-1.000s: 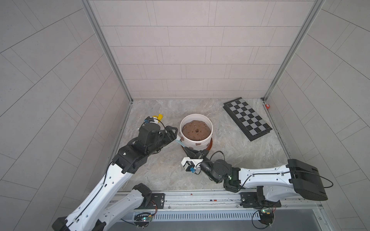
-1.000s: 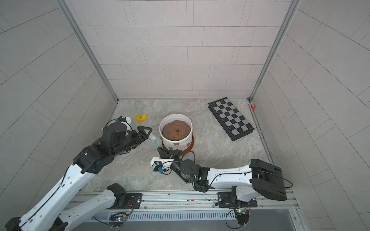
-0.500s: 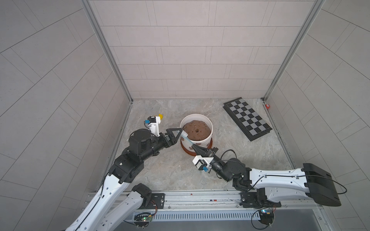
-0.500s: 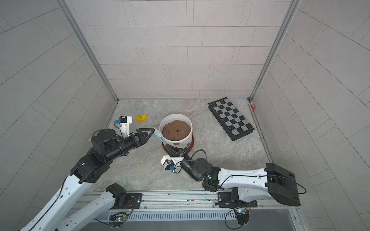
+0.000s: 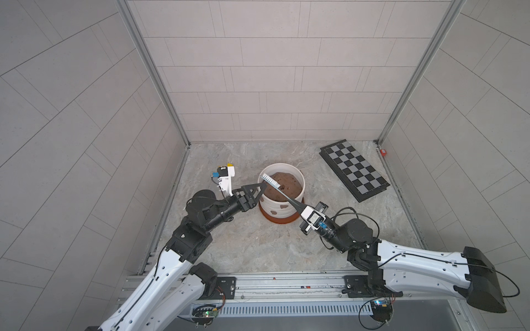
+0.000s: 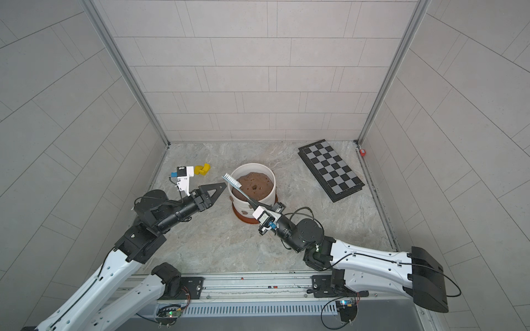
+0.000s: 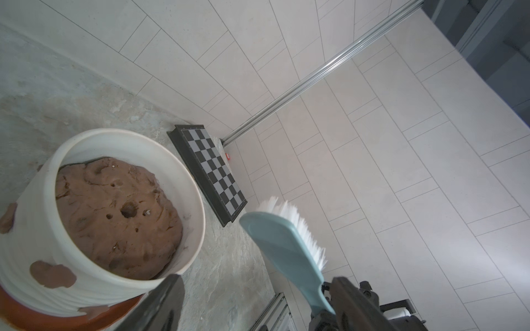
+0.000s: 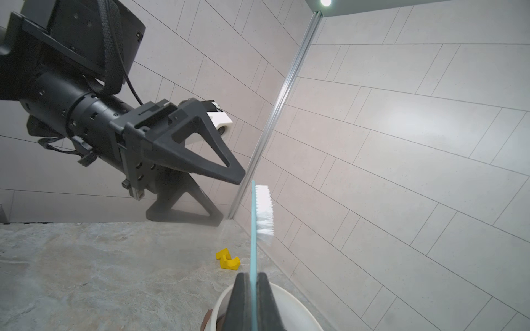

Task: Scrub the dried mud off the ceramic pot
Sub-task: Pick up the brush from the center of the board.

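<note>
The left arm (image 5: 172, 266) rises from the rail, bends at the elbow and reaches nearly level toward the ceramic pot (image 5: 269, 204). Its wrist is rolled so that the left gripper (image 8: 226, 199) has its two fingers (image 8: 186, 163) stacked one over the other, spread wide with nothing between them. The right arm (image 5: 415, 260) lies low over the tabletop from the other end of the rail, wrist tipped upward. The right gripper (image 8: 252, 279) is clamped tight on the handle of a pale blue brush (image 5: 269, 181), which slants up from those fingers (image 8: 239, 303) over the pot's rim. The white bristle head ends just beside the upper left fingertip, with a thin gap showing in the right wrist view. The pot stands on an orange saucer (image 5: 282, 221), just beyond the left fingertips and ahead of and below the right ones. Dried mud (image 5: 284, 205) sits in brown patches on the pot's outer wall, below the brush handle and close in front of the right fingers
</note>
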Robot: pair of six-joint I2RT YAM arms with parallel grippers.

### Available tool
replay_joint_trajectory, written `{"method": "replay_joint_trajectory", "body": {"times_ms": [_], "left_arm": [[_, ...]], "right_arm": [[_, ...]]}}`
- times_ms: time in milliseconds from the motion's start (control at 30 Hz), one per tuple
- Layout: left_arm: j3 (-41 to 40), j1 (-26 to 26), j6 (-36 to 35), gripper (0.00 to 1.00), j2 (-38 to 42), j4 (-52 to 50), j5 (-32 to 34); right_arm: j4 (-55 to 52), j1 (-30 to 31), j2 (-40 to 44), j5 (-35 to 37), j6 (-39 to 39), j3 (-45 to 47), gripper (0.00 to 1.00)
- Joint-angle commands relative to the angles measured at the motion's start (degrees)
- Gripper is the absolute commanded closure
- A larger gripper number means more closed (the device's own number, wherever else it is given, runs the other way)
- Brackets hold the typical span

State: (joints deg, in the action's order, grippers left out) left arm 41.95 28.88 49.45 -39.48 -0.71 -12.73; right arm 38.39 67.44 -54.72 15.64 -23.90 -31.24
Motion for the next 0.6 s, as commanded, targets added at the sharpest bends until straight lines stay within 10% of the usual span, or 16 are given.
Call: {"method": "replay_joint_trajectory", "body": {"times_ms": [0, 567], "left_arm": [[-1.16, -0.4, 4.47, 0.18, -0.16, 8.39, -0.21], [-2.13, -0.15, 17.93, 0.42, -6.33, 14.74, -1.82]], "right_arm": [[-1.84, -0.46, 1.3, -2.09, 5.88, -1.06, 1.0], [0.98, -1.61, 0.86, -5.0, 12.65, -0.77, 1.0]]}}
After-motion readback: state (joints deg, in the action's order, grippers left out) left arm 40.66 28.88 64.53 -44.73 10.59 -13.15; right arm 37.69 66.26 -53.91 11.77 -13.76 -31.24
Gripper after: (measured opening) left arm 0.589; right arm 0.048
